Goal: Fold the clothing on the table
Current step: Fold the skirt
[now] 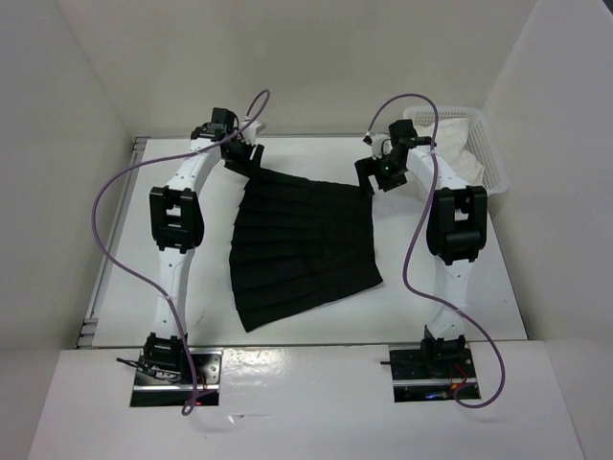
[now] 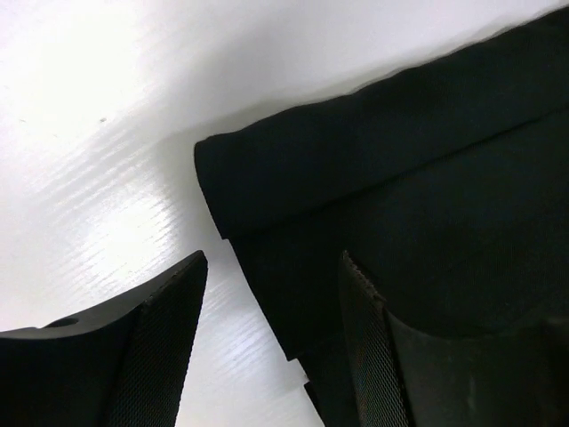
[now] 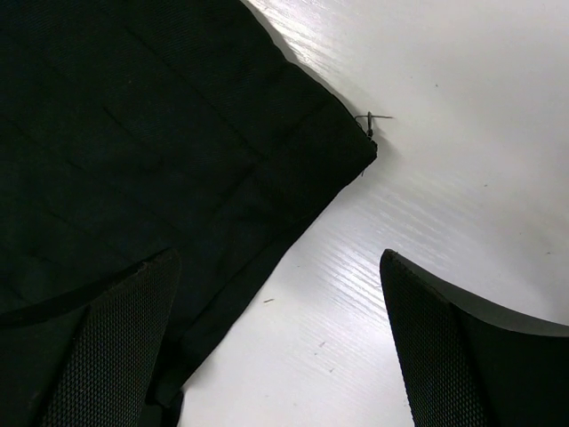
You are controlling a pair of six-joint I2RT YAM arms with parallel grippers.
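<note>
The clothing is a black pleated skirt [image 1: 302,249] lying flat on the white table [image 1: 479,287], narrow end at the right. My left gripper [image 1: 241,153] is down at its back left corner. In the left wrist view that gripper [image 2: 272,258] is open, one finger on bare table [image 2: 89,133], the other over the skirt [image 2: 400,160], whose edge lies in the gap. My right gripper [image 1: 381,177] is at the back right corner. In the right wrist view it [image 3: 278,258] is wide open astride the skirt's [image 3: 133,116] right edge, with table [image 3: 462,133] under the right finger.
A white basket [image 1: 490,144] holding white cloth stands at the back right corner, just behind the right arm. White walls close in the table on the left, back and right. A metal rail [image 1: 105,278] runs along the left edge.
</note>
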